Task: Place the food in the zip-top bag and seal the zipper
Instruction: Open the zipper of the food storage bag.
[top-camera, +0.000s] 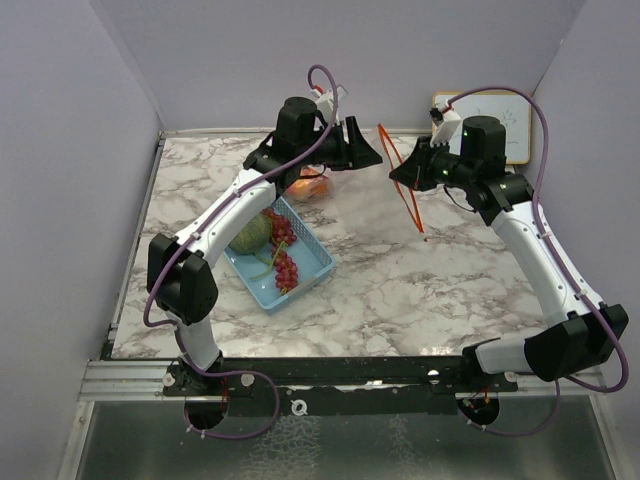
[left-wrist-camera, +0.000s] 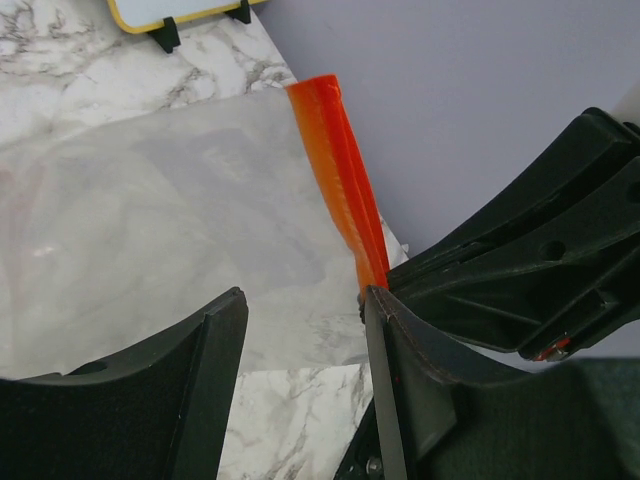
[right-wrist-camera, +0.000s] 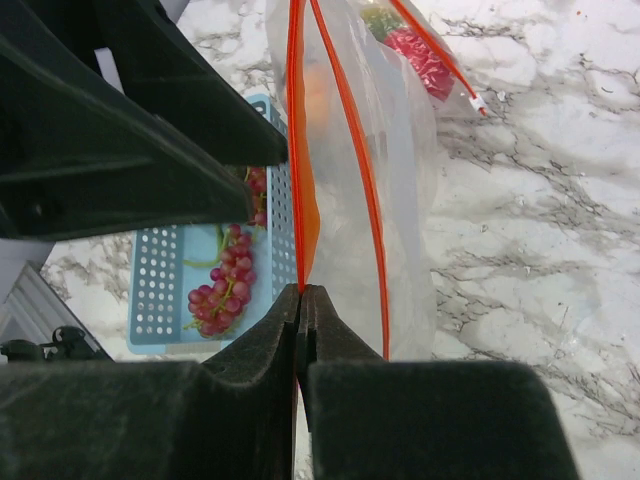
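The clear zip-top bag with its orange zipper is held up over the middle of the table. My right gripper is shut on one zipper edge. The bag is empty; orange and red food lies in another bag on the table. My left gripper stands open beside the zipper's end, nothing between its fingers. A green netted melon and red grape bunches lie in the light-blue basket. From above, my left gripper is at the bag's far side, facing my right gripper.
A small whiteboard stands at the back right against the wall. The basket sits left of the bag, under my left arm. Grey walls close the table on three sides.
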